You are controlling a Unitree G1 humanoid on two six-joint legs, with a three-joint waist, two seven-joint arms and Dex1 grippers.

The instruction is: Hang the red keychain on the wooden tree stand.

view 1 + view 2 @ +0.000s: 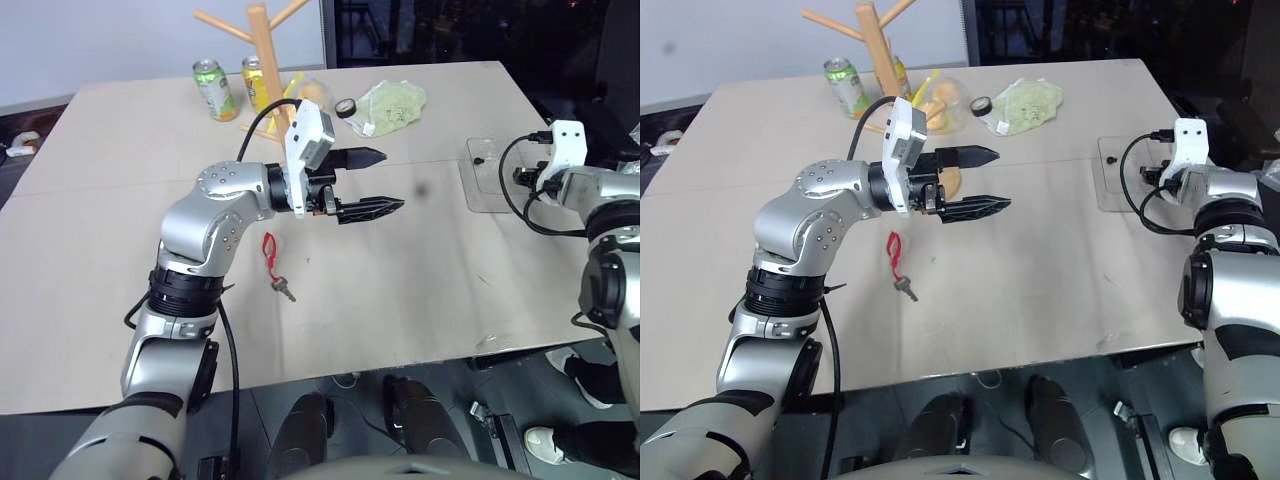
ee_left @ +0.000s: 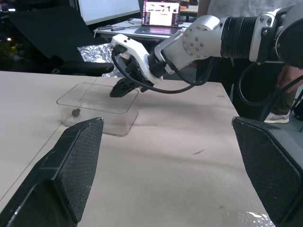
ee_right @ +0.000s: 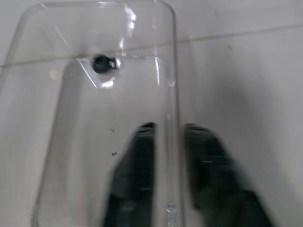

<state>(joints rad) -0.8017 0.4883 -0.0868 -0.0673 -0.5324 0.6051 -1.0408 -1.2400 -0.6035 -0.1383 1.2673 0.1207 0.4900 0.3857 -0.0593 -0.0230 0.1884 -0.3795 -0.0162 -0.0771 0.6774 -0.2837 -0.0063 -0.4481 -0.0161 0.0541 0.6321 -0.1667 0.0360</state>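
Note:
The red keychain (image 1: 268, 250) lies flat on the table, its small key (image 1: 285, 291) at the end nearer to me. The wooden tree stand (image 1: 260, 50) is upright well in from the table's far edge, its pegs bare. My left gripper (image 1: 392, 180) hovers above the table to the right of the keychain, pointing right, open and empty. Far to the right, my right gripper (image 3: 165, 126) is at a clear plastic tray (image 2: 94, 101). Its fingers stand slightly apart on either side of the tray's wall, gripping nothing.
A small dark object (image 3: 102, 64) lies in the clear tray. A green can (image 1: 214, 88), a yellow can (image 1: 253, 80), a clear bag with something yellow (image 1: 312, 92) and a bag of green stuff (image 1: 395, 105) crowd the stand's base. The table ends just past the tray.

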